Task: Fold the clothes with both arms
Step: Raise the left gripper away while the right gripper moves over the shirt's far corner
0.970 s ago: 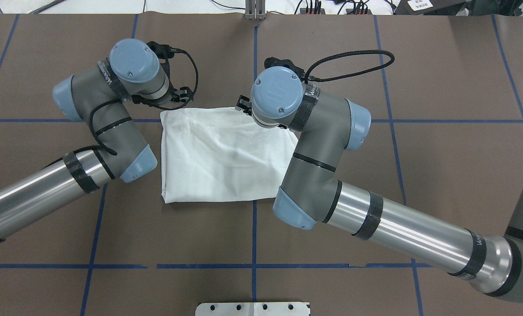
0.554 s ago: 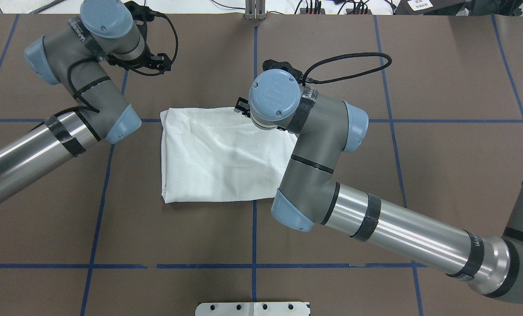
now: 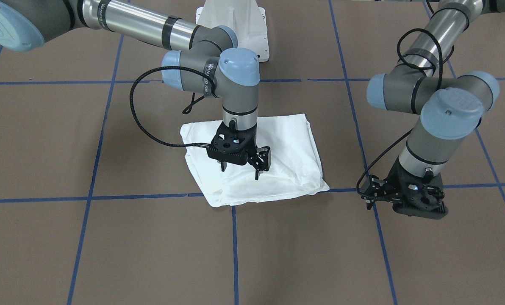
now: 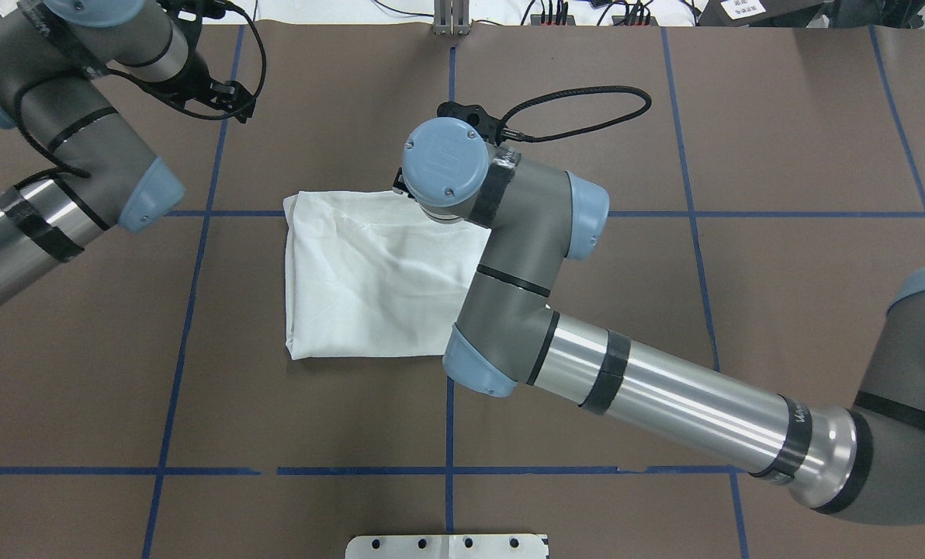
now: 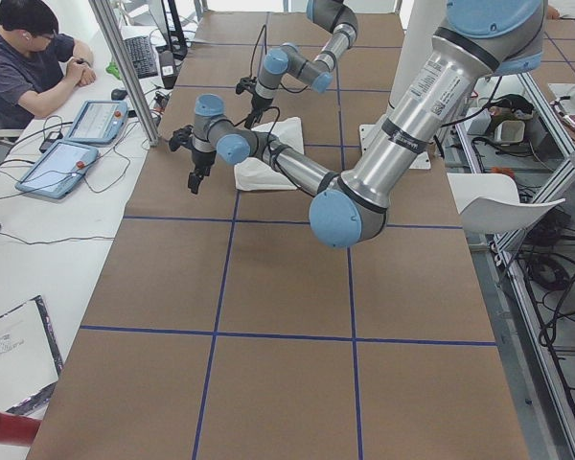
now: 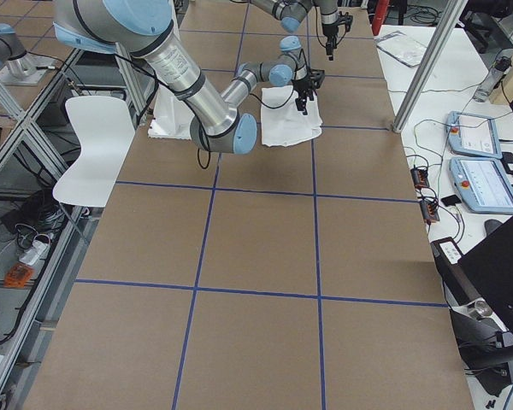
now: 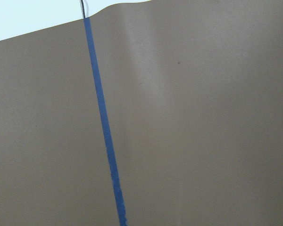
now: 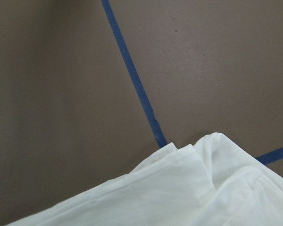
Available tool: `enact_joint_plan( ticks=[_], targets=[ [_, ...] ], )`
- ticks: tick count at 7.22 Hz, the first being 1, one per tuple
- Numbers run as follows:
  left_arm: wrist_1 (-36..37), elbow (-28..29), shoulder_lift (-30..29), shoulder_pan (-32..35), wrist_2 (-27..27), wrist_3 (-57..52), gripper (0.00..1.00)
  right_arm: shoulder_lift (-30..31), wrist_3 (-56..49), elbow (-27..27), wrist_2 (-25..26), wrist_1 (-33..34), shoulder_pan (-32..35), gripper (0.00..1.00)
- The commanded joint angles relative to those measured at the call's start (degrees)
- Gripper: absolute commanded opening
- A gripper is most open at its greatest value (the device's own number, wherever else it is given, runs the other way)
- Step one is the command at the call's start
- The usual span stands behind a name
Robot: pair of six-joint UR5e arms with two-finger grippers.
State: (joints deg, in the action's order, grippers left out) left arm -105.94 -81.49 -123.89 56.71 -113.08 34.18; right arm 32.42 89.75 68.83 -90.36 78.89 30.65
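Hovering spread apart and empty, my right pincer (image 3: 240, 171) has the T-shirt (image 3: 290, 144) just beneath it, already folded to a rectangle. My left pincer (image 3: 369, 199) is well aside, and it is spread apart too. Little seems left.

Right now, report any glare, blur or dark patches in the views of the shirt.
Overhead exterior: the shirt is bright but its creases show; a glare streak runs along the right arm tube. Right wrist-mounted: shirt edges sharp, the table darkens leftward. Left wrist-mounted: only softly lit table, no shirt.
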Motion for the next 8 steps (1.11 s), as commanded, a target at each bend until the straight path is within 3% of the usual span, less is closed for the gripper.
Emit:
enact_joint_plan(
  ticks=[1, 3, 5, 6, 7, 8],
  targets=[
    [-0.1, -0.4, 0.5, 0.2, -0.7, -0.4, 1.0, -2.6, 0.1, -5.7, 1.0, -2.9, -0.6, 0.86],
    [-0.1, -0.4, 0.8, 0.2, -0.7, -0.3, 1.0, -3.5, 0.2, -5.8, 0.9, -2.4, -2.6, 0.7],
    [-0.1, -0.7, 1.0, 0.2, -0.7, -0.2, 1.0, -3.5, 0.0, -5.8, 0.9, -1.5, -4.0, 0.63],
    [-0.1, -0.7, 1.0, 0.2, -0.7, 0.3, 1.0, -4.1, -0.2, -5.7, 0.9, 0.5, -4.0, 0.47],
    [-0.1, -0.7, 1.1, 0.2, -0.7, 0.4, 1.0, -4.2, -0.3, -5.6, 0.9, 1.4, -3.9, 0.16],
    [-0.1, -0.7, 1.1, 0.2, -0.7, 0.4, 1.0, -4.2, -2.4, -5.6, 0.9, 1.7, -3.7, 0.0]
  ],
)
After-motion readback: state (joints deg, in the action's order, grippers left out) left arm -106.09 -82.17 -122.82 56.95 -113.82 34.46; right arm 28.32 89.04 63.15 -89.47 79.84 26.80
